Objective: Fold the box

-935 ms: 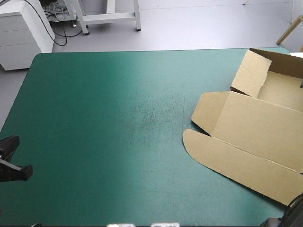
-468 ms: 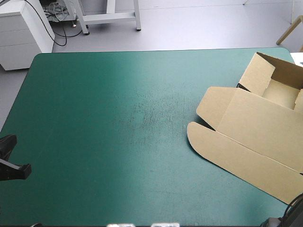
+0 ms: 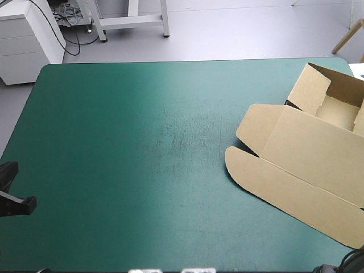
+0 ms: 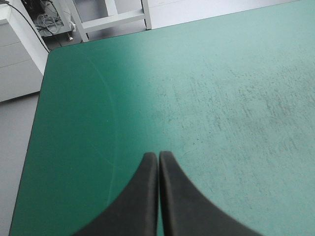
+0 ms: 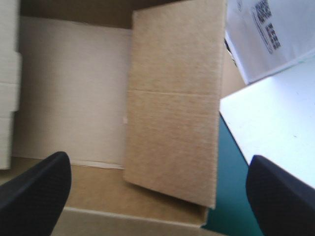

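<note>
The brown cardboard box (image 3: 307,153) lies on the right side of the teal-green-covered desk (image 3: 125,170), toward the far corner. Its tray walls are raised at the far end and its lid panel lies flat toward the near edge. Folding looks partway done, and the next move likely calls for gripping a flap. The right claw (image 5: 157,164) hovers over the tray, spread wide. The left claw (image 4: 158,155), pressed together and empty, hangs by the near left edge, well apart from the box.

The left gripper (image 4: 158,155) is two broad black fins, matte and smooth. Each widens from a rounded tip to a heavy base, and only a hairline seam divides them. The right gripper (image 5: 157,158) has the same black fingers (image 5: 39,191), blunt and rounded at the ends. From above, the left arm (image 3: 17,206) shows as angular black pieces.
</note>
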Robot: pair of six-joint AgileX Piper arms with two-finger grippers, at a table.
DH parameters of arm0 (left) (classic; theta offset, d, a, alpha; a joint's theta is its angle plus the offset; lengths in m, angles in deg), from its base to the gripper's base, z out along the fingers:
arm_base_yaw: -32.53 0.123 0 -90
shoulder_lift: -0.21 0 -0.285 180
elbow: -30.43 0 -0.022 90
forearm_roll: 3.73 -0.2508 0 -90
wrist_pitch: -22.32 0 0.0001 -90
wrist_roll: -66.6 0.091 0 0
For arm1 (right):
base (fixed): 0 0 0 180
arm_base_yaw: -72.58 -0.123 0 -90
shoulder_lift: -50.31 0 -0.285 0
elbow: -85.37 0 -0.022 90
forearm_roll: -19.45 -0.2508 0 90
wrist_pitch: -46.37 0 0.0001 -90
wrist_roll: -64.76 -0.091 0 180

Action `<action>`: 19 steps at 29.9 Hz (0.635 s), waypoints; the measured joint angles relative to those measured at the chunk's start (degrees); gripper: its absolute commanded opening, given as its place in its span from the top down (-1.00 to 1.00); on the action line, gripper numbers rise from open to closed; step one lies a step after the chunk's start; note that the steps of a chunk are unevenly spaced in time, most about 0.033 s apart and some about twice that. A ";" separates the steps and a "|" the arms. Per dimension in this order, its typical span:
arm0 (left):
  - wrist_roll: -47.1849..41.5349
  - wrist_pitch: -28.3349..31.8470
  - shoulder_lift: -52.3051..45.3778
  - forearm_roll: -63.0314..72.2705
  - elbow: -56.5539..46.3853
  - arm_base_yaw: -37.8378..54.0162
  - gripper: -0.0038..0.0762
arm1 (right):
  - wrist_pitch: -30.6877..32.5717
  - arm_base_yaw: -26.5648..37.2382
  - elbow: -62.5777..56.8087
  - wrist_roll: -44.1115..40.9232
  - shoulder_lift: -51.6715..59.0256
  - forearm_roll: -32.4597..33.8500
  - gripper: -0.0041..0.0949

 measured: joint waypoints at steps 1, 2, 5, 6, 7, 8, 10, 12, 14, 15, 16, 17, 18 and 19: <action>0.00 0.00 0.00 0.00 0.00 0.00 0.93 | 0.06 0.00 0.00 0.13 1.35 -1.61 -0.52; 0.00 0.00 0.00 0.00 0.00 0.00 0.93 | 0.15 -0.11 -0.08 0.29 2.66 -3.53 -0.32; 0.00 0.00 0.00 -0.02 0.00 0.00 0.93 | 0.15 -1.87 -2.36 1.53 7.91 -6.53 0.47; 0.00 0.00 0.00 -0.02 0.00 0.00 0.93 | 0.15 -3.02 -3.72 2.05 9.74 -6.84 0.68; 0.00 0.00 0.00 -0.02 0.00 0.00 0.93 | 0.15 -4.16 -4.96 2.60 11.57 -6.99 0.95; -0.08 0.00 0.00 -0.02 0.00 0.00 0.93 | 0.20 -5.80 -6.67 3.16 13.39 -7.13 0.93; -0.19 0.00 0.00 -0.08 0.00 0.00 0.93 | 0.10 -9.12 -9.91 4.08 16.65 -7.50 0.93; -0.19 0.00 0.00 -0.73 -0.23 -0.02 0.93 | -0.77 -13.15 -13.72 4.90 20.33 -7.74 0.93; -0.19 0.06 -0.13 -1.94 -1.14 -0.07 0.93 | -2.64 -16.82 -17.77 5.63 23.89 -7.95 0.93; -0.19 0.06 -0.39 -2.20 -1.70 -0.09 0.93 | -3.83 -18.79 -19.90 5.96 26.00 -7.95 0.93; -0.19 0.11 -0.71 -2.42 -2.52 -0.09 0.93 | -4.87 -20.66 -21.60 6.20 28.16 -7.99 0.93; -0.19 0.16 -1.14 -2.47 -3.43 -0.09 0.93 | -6.21 -22.41 -23.76 6.45 30.40 -8.13 0.93; -0.24 0.30 -1.55 -2.40 -4.47 -0.14 0.93 | -7.57 -24.02 -25.91 6.75 32.66 -8.13 0.93; -0.24 0.77 -2.15 -2.16 -5.70 -0.16 0.93 | -9.07 -25.46 -28.04 7.11 34.98 -8.13 0.93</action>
